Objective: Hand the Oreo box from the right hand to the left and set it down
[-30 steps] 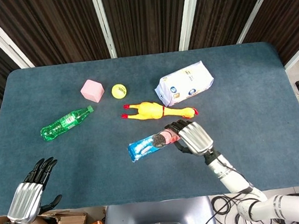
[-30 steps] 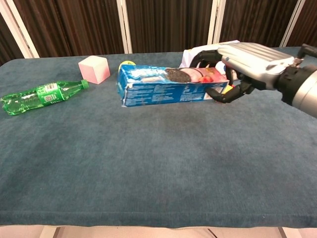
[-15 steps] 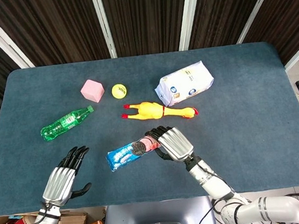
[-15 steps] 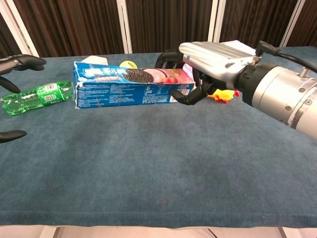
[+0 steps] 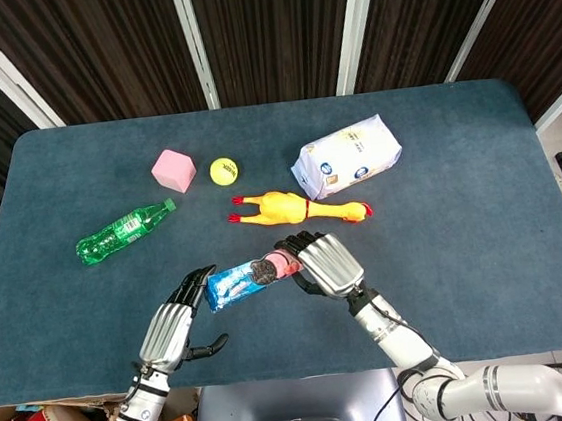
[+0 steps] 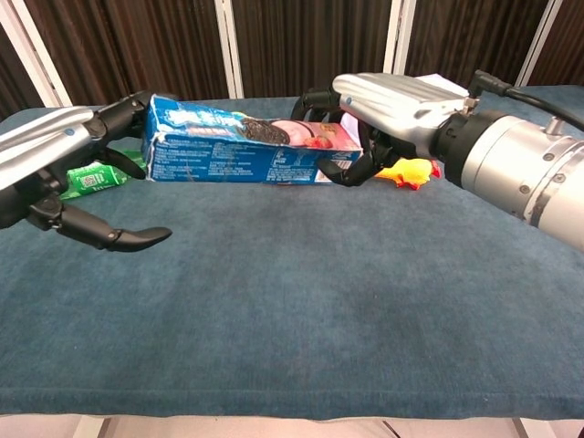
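Note:
The blue Oreo box (image 5: 248, 277) (image 6: 246, 146) is held level above the table's near half. My right hand (image 5: 324, 263) (image 6: 388, 108) grips its pink right end from the right, fingers wrapped round it. My left hand (image 5: 171, 328) (image 6: 68, 160) has its fingers spread at the box's left end. The fingertips (image 5: 200, 277) reach the blue end and the thumb (image 6: 128, 239) hangs well below it. Whether the fingertips touch the box is unclear.
A yellow rubber chicken (image 5: 291, 209) lies just beyond the right hand. Further back sit a white tissue pack (image 5: 346, 156), a yellow ball (image 5: 223, 170) and a pink cube (image 5: 173, 169). A green bottle (image 5: 122, 231) lies at the left.
My left hand has swung in from the left to the box's left end. The right hand has shifted the box left and tilted it a little.

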Controlling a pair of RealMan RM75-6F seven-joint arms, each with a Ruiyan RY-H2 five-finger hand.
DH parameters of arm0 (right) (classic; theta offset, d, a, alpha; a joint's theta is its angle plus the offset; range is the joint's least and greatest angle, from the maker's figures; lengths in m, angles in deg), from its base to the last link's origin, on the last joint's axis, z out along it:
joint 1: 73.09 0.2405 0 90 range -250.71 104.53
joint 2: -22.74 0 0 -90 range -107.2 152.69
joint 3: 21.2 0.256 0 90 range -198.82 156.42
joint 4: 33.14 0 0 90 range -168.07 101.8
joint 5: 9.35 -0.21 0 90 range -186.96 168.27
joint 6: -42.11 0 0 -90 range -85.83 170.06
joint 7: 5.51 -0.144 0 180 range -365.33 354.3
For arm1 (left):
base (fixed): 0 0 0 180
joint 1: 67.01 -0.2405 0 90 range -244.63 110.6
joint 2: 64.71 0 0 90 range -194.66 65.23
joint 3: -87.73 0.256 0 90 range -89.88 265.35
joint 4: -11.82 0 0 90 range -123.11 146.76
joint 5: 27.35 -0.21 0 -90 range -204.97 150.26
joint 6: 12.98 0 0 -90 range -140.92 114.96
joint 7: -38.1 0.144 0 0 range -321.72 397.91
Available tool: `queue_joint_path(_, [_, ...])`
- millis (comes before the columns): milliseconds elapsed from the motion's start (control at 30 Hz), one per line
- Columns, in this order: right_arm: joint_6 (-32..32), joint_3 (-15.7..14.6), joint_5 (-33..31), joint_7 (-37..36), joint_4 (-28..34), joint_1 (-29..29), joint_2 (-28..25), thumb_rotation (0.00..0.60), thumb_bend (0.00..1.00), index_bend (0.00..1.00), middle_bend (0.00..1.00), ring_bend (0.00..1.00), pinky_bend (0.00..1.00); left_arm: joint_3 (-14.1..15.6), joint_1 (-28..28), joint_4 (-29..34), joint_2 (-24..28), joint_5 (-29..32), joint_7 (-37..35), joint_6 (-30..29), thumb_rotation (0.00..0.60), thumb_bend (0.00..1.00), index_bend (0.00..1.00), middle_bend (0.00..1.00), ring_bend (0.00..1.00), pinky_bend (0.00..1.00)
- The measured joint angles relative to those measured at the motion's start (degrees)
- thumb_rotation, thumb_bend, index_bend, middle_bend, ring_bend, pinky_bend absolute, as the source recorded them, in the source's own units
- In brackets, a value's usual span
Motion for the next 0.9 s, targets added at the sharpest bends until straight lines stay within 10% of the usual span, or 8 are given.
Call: queue_joint_path(900, [-0.29, -0.66, -4.27, 2.5, 0.19, 2.01, 1.44, 0.6, 1.0, 0.66, 0.56, 0.62, 0.55, -4.77, 2.0, -10.38, -11.28, 1.16, -0.03, -8.2, 0.6, 0.22, 0.02, 0.08, 0.04, 0.3])
